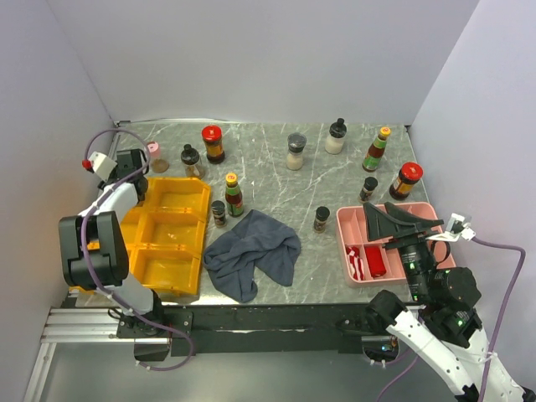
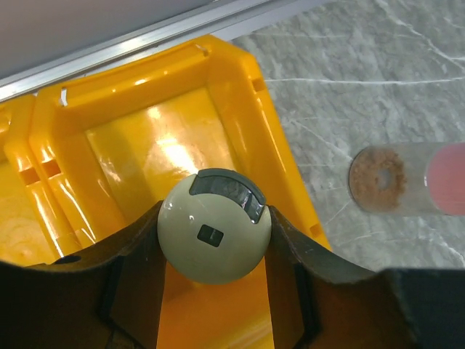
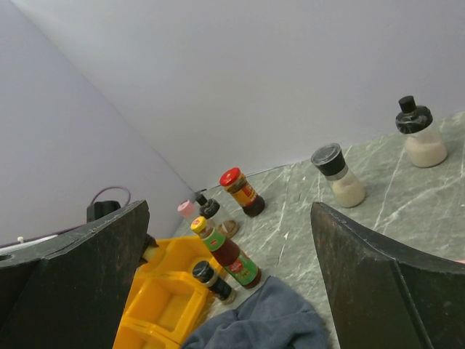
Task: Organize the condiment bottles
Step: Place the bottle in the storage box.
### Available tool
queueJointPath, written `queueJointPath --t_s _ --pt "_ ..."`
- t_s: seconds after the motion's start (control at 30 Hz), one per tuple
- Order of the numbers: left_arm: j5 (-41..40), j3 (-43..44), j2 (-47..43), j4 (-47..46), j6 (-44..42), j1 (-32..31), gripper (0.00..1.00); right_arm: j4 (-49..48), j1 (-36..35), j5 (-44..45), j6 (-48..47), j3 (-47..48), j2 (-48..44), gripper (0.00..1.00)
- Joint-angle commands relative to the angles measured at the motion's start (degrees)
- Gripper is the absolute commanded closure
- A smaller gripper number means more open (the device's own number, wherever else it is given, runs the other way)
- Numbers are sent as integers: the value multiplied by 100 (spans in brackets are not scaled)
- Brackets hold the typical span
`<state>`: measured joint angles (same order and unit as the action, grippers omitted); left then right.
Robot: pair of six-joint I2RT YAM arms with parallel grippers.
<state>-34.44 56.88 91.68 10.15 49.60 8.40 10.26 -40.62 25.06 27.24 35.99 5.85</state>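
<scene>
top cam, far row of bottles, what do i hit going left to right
pink-capped jar → black-capped bottle → tall red-capped jar → grey-capped shaker → black-capped white-powder jar → orange-capped sauce bottle → squat red-capped jar

Your top view looks down from high behind the near edge, taking in the whole worktop. Your left wrist view sits very close, staring down at a slant past the pale-green cap into the yellow tray. Your right wrist view looks low across the worktop toward the far-left corner; with the top view it shares that tray and the dark cloth.
</scene>
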Motion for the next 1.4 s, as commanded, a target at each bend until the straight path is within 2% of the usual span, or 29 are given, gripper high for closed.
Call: queueJointPath --t_s 0.0,0.03,0.13,0.47,0.57,0.6,0.7,0.93,1.2,1.27,1.37 --pt "191 148 -141 -285 -135 -6 80 -147 -25 -115 -79 101 22 0" --pt "218 130 -142 -294 -161 -14 69 -147 -25 -124 -88 101 22 0" --pt "498 69 -194 -495 -336 -6 54 -121 -16 -107 -114 163 39 0" --pt "666 -81 -782 -304 -372 -32 32 -86 -25 -177 -88 233 66 0" --pt "587 -116 -1221 -172 -425 -41 21 -60 -25 -220 -35 242 101 0" --pt "578 -125 -1327 -137 -460 -41 11 -59 -16 -247 -9 259 110 0" --pt "709 -160 -1758 -49 -478 -41 1 -51 -25 -300 35 242 171 0" --pt "2071 -845 -2918 -838 -759 -295 1 -69 -25 -133 -131 101 724 0" --pt "3809 -1109 -3762 -1516 -891 -541 1 265 -16 -414 43 539 2112 0" --pt "3962 -1109 -3789 -1394 -1118 -681 1 467 -16 -423 184 742 2517 0" --pt "3462 -785 -3596 -807 -1338 -805 0 556 -7 -615 316 875 3000 0"
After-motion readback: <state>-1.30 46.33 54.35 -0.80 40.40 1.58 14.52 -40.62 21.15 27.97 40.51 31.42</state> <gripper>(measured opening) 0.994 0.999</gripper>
